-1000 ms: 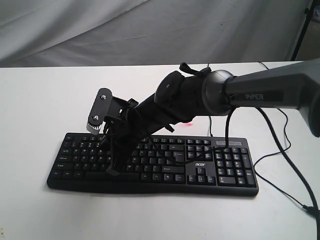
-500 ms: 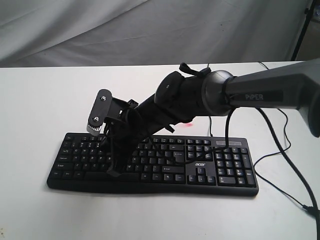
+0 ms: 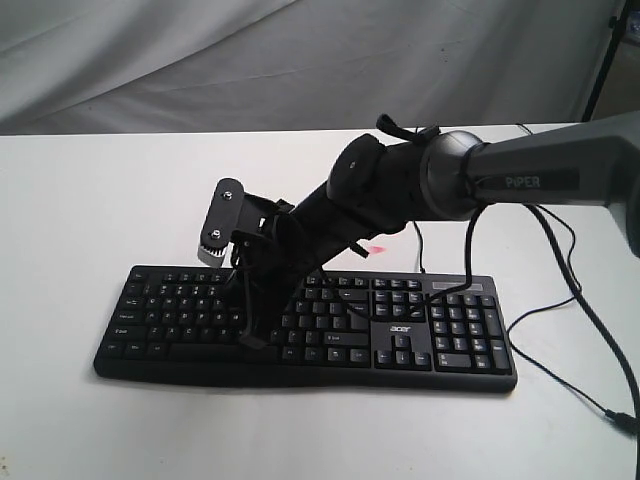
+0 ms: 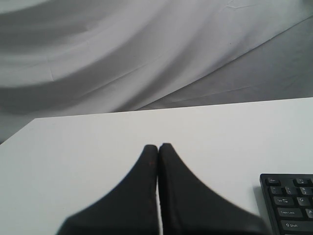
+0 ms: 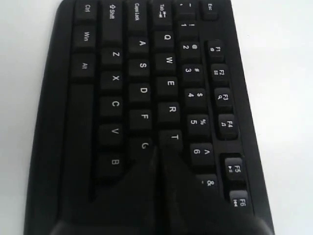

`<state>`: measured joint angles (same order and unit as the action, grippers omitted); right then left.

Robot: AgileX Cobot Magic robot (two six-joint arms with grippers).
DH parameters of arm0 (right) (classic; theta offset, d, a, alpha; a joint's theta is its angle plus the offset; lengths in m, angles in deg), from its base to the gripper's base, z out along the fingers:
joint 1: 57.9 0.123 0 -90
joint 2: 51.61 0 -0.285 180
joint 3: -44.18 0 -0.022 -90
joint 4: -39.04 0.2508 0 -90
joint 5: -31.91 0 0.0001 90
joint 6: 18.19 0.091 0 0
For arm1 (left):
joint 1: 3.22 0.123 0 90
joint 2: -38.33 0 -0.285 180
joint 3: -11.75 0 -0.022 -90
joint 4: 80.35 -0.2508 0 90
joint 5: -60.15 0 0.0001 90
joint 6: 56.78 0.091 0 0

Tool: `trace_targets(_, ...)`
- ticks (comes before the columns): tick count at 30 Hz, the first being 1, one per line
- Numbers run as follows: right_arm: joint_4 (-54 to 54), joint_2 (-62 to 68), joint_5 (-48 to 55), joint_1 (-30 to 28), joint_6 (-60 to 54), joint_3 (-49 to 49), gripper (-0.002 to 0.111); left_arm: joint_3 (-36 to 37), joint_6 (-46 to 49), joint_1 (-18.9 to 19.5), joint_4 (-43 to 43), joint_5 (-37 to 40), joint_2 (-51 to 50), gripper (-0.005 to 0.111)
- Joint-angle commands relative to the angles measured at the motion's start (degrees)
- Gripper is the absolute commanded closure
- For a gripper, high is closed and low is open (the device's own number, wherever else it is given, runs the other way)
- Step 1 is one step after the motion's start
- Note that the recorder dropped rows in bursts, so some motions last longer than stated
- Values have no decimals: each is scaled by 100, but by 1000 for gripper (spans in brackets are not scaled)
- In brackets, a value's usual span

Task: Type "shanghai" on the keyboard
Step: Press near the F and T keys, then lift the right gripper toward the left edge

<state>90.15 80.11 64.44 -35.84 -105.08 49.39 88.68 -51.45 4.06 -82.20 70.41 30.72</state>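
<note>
Black keyboard [image 3: 400, 345] | right pincer [image 5: 159, 152], pressed together, shifting along letter rows | G key [image 5: 144, 146] sitting beside its tip | likely lining up next letter

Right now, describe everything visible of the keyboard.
The keyboard is wide, black and plastic-looking, with white-lettered keys, a number pad at the end on the exterior view's right, and a small white acer logo. It lies flat on the white table, long edge toward the exterior camera. The right gripper, shut, hangs with its tips by the G key; actual contact cannot be told.
</note>
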Motion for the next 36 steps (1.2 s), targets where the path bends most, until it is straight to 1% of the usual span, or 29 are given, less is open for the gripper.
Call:
trace_targets(1,-18,-52,101,-21,21,31,108,29,-16,-22,3,-30,-18,106)
trace_targets(36,65,128,111,-8,5,31,108,29,-16,-22,3,-30,-18,106)
